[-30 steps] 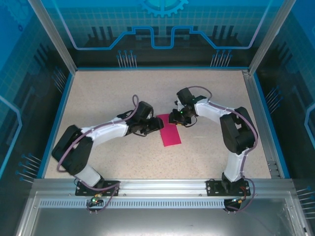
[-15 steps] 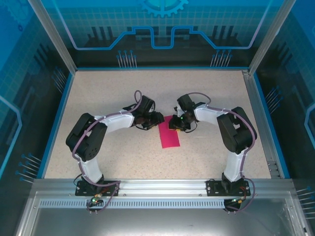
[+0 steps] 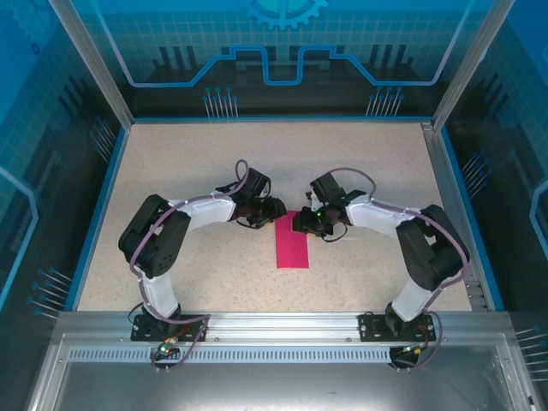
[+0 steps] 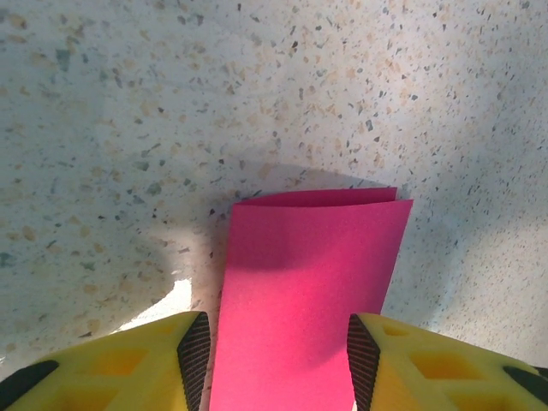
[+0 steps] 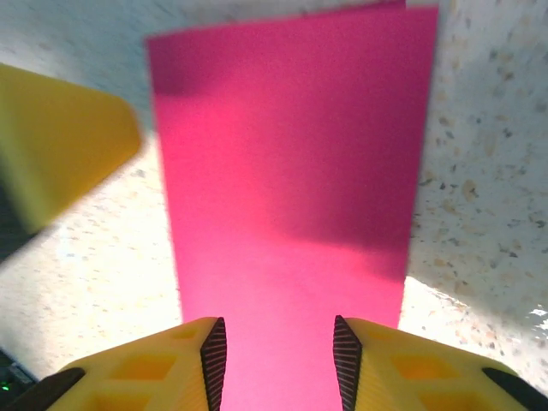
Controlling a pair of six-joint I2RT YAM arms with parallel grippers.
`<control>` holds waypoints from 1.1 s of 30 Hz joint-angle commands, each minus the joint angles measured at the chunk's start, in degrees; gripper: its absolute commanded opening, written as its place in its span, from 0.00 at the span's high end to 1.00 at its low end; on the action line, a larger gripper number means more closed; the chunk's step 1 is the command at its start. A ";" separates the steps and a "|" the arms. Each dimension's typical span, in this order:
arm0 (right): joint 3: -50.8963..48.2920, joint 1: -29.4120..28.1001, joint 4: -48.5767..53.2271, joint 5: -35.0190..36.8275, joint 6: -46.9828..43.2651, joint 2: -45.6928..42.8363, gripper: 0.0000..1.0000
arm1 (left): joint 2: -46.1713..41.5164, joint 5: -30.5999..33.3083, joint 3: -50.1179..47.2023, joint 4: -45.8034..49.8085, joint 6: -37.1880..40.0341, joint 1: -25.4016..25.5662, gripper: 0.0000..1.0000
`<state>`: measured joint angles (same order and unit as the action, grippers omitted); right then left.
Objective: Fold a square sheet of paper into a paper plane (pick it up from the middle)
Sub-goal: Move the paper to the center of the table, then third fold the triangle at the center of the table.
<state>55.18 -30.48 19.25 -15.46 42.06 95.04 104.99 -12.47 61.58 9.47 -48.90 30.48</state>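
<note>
Left jaws, right jaws parted; paper sheet lies between both.

Sheet of paper on the table, both hands at its far end.
The left hand sits left of the sheet's far end, the right hand over its far right corner.

Speckled beige tabletop inside blue-printed translucent walls, aluminium front rail.
</note>
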 commanded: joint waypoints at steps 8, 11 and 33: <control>-11.72 2.27 -5.20 -2.46 2.57 -8.15 0.57 | -6.47 -3.76 -3.34 -0.45 4.40 2.60 0.66; -14.49 2.14 -8.26 -4.15 3.75 -9.23 0.57 | -4.41 -4.06 -3.07 -0.95 4.01 2.72 0.70; -15.72 0.64 -11.65 -7.13 4.95 -6.13 0.53 | 2.39 -2.91 -2.01 -1.26 4.52 1.69 0.71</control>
<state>39.42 -28.99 8.25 -21.39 46.22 87.59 106.10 -15.31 58.89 7.57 -46.06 32.56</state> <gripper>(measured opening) 0.465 0.288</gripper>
